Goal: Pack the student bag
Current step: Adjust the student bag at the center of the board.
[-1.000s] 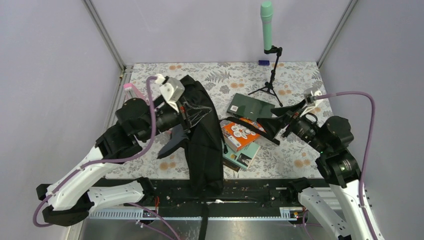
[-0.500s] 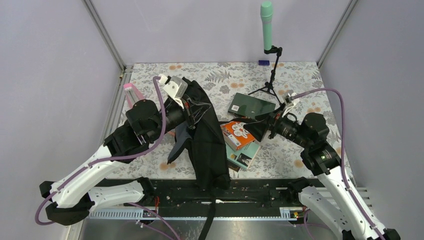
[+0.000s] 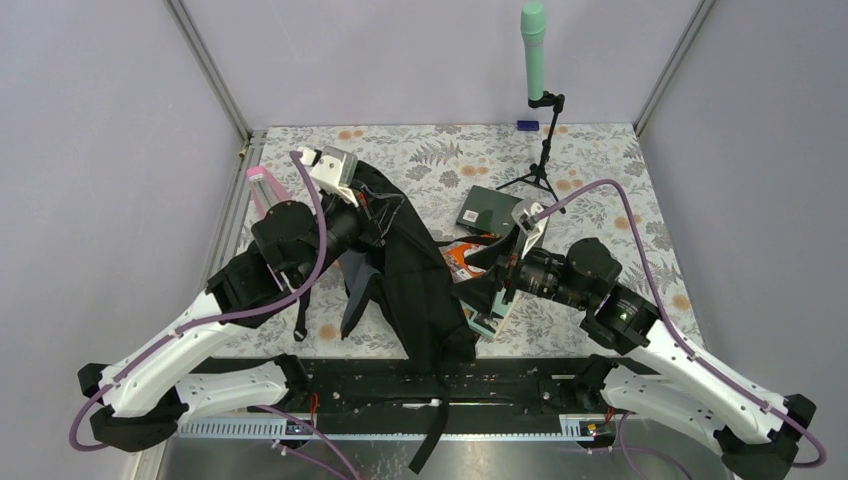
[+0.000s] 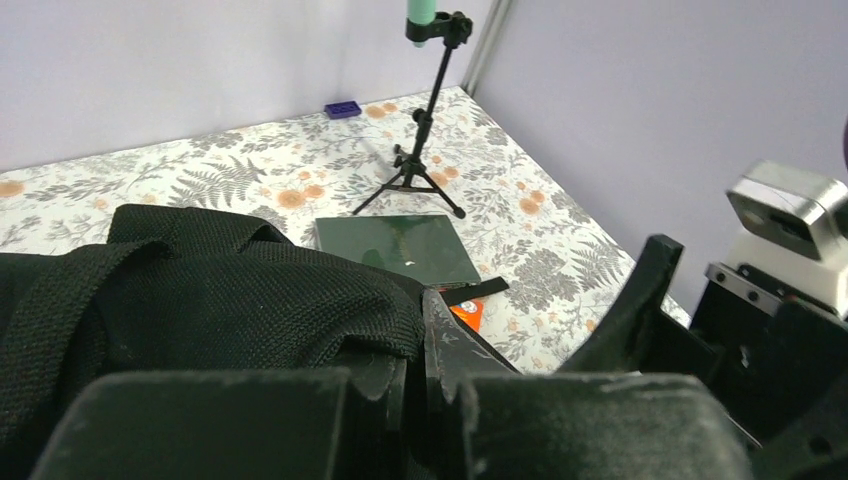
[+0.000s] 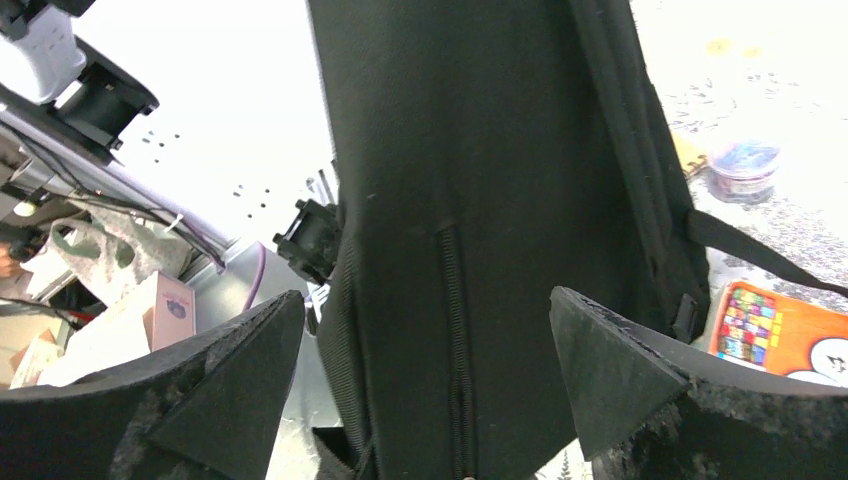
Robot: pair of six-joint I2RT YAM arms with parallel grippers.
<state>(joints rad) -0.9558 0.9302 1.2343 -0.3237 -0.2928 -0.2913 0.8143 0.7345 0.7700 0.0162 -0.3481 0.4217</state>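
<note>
The student bag (image 3: 420, 290) is a big black fabric backpack hanging upright over the table's near middle, its straps trailing past the front edge. My left gripper (image 3: 372, 220) is shut on the fabric at the bag's top; in the left wrist view the jaws (image 4: 425, 350) pinch a fold of the bag (image 4: 200, 290). My right gripper (image 3: 478, 288) stands open just right of the bag, facing it. In the right wrist view the bag's zippered side (image 5: 500, 200) fills the gap between the spread fingers (image 5: 250, 370), which do not touch it.
A dark green book (image 3: 500, 210), an orange book (image 3: 462, 262) and a teal book (image 3: 492, 315) lie right of the bag, under the right arm. A microphone on a tripod (image 3: 540, 150) stands at the back. A pink object (image 3: 262, 185) sits at the left edge.
The right arm has swung left from the books to the bag's side, its jaws spreading fully. The left arm has shifted slightly and the bag's lower end has swung to the right.
</note>
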